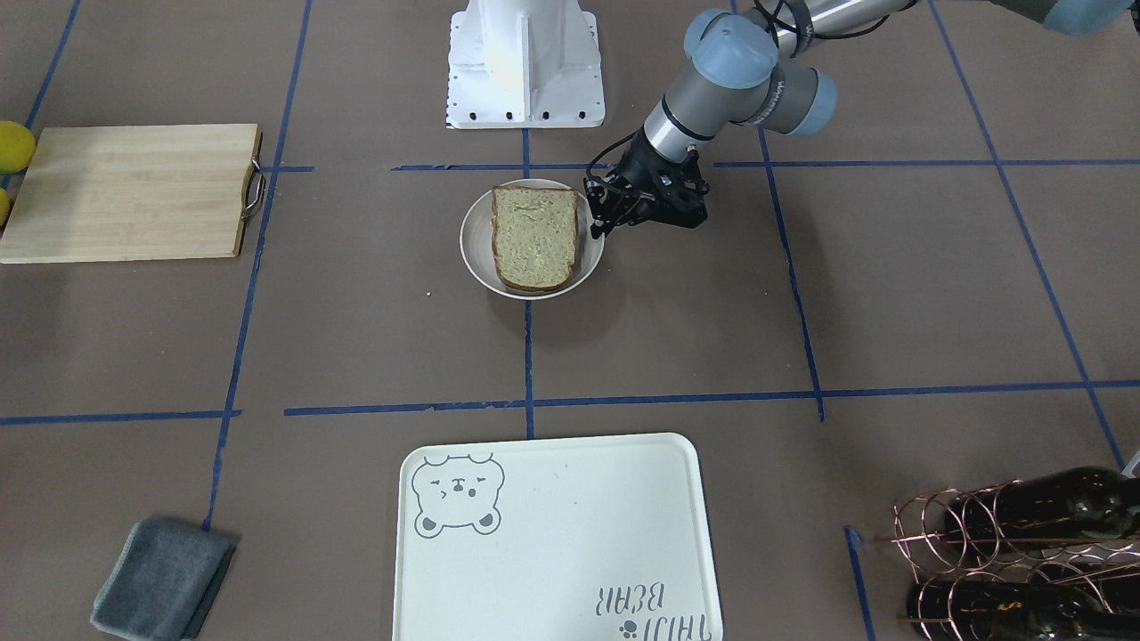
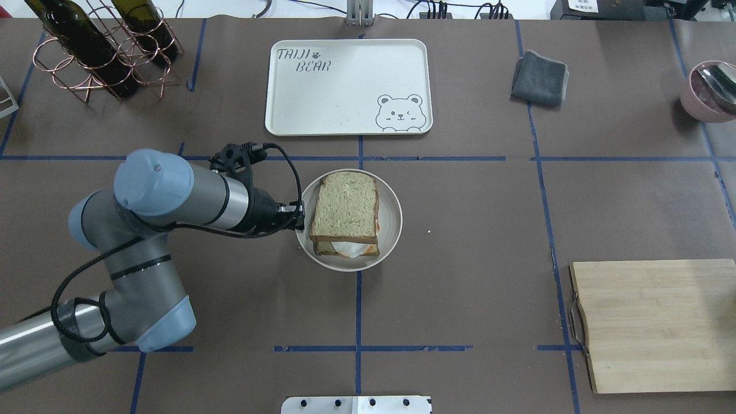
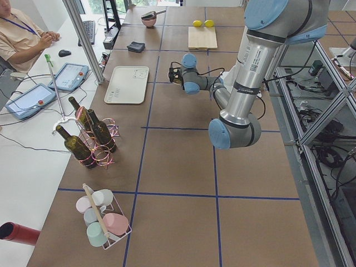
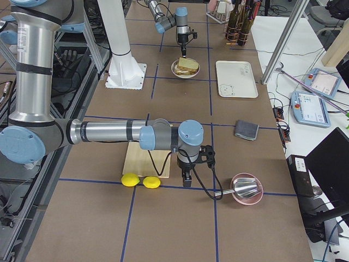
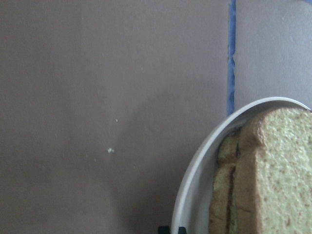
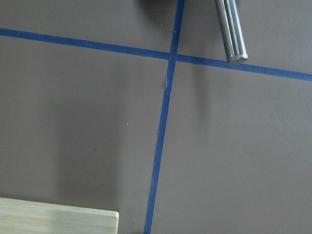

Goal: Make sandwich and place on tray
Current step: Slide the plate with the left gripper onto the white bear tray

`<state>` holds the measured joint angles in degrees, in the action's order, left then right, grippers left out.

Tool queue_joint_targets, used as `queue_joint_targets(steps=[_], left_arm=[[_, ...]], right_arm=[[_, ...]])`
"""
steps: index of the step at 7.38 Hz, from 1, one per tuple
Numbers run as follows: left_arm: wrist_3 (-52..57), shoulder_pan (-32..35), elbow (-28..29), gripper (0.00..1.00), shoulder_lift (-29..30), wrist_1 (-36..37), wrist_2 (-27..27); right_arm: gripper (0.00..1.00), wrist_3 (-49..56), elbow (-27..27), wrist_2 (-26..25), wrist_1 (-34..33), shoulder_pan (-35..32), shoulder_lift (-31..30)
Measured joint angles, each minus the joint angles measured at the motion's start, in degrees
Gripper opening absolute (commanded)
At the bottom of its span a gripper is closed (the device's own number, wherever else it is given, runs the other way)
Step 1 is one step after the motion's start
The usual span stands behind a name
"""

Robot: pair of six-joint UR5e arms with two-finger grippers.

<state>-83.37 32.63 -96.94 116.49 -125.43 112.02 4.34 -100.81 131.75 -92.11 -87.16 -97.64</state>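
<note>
The sandwich [image 2: 345, 210] lies on a small round white plate [image 2: 392, 230] at the table's middle. It is two tan bread slices with the white egg [image 2: 348, 249] showing between them. My left gripper [image 2: 297, 221] points down at the plate's left rim. In the left wrist view its tips sit close together right at the rim [image 5: 195, 185], so it looks shut on the plate. The cream bear tray [image 2: 333, 98] lies beyond the plate, with nothing on it. My right gripper [image 4: 186, 177] hangs by the cutting board; I cannot tell whether it is open or shut.
A wooden cutting board [image 2: 650, 322] lies at the right. A grey cloth [image 2: 539, 77] and a pink bowl with a spoon [image 2: 710, 89] are at the far right. A wire rack of wine bottles [image 2: 98, 52] stands at the far left. Two yellow lemons [image 4: 139, 180] lie by the board.
</note>
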Motion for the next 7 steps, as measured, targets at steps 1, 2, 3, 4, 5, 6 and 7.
queue_joint_targets(steps=[1, 2, 3, 4, 5, 6, 7], left_arm=[[1.35, 3.36, 4.11, 0.0, 3.0, 0.06, 2.02], [3.52, 6.51, 9.11, 0.0, 6.54, 0.07, 3.93], [5.23, 9.0, 14.42, 0.0, 10.28, 0.04, 5.24], [6.2, 10.89, 20.68, 0.0, 14.77, -0.05, 6.05], [6.78, 12.32, 27.15, 0.0, 19.39, -0.6, 6.57], [7.1, 13.48, 33.89, 0.0, 23.74, -2.42, 6.88], [7.28, 14.28, 40.99, 0.0, 27.38, -5.74, 7.0]], right_arm=[[1.0, -0.02, -0.01, 0.0, 0.0, -0.01, -0.15], [1.0, -0.05, -0.07, 0.0, 0.0, -0.01, -0.22], [1.0, -0.11, -0.12, -0.02, 0.0, 0.03, -0.25], [1.0, -0.19, -0.15, -0.05, 0.02, 0.05, -0.27], [1.0, -0.23, -0.19, -0.06, 0.04, 0.04, -0.29], [1.0, -0.25, -0.29, -0.03, 0.04, 0.02, -0.43], [1.0, -0.27, -0.39, -0.01, 0.06, 0.01, -0.61]])
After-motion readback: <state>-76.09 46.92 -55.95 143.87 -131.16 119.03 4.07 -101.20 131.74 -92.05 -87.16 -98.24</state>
